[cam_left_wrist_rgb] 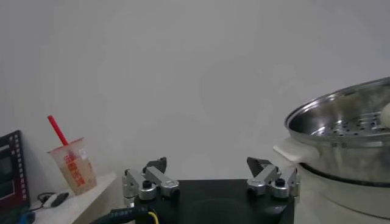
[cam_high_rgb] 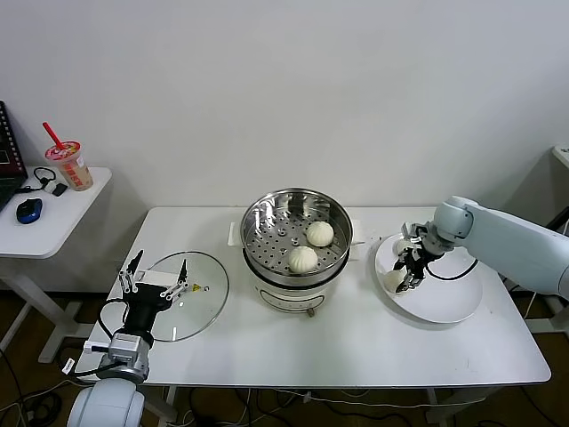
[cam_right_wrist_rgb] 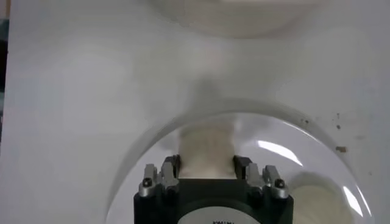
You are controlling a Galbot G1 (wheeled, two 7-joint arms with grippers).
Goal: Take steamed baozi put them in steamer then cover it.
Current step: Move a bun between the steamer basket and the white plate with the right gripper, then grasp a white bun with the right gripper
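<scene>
Two steamed baozi (cam_high_rgb: pixel 320 233) (cam_high_rgb: pixel 302 259) lie on the perforated tray of the steel steamer (cam_high_rgb: pixel 267 213) at the table's middle. On the white plate (cam_high_rgb: pixel 449 307) to its right, my right gripper (cam_high_rgb: pixel 407 281) (cam_right_wrist_rgb: pixel 206 163) is shut on a third baozi (cam_high_rgb: pixel 395 280) (cam_right_wrist_rgb: pixel 206 146), pressed between its fingers. Another baozi (cam_high_rgb: pixel 403 245) (cam_right_wrist_rgb: pixel 317 204) rests on the plate beside it. My left gripper (cam_high_rgb: pixel 158 267) (cam_left_wrist_rgb: pixel 210 164) stands open above the glass lid (cam_high_rgb: pixel 203 307) at the table's left, holding nothing. The left wrist view shows the steamer (cam_left_wrist_rgb: pixel 347 140) off to one side.
A small side table (cam_high_rgb: pixel 53 209) at the far left carries a drink cup with a red straw (cam_high_rgb: pixel 69 163) (cam_left_wrist_rgb: pixel 74 167) and a blue mouse (cam_high_rgb: pixel 29 210). The wall stands close behind the table. The steamer's white base (cam_high_rgb: pixel 284 294) sits between lid and plate.
</scene>
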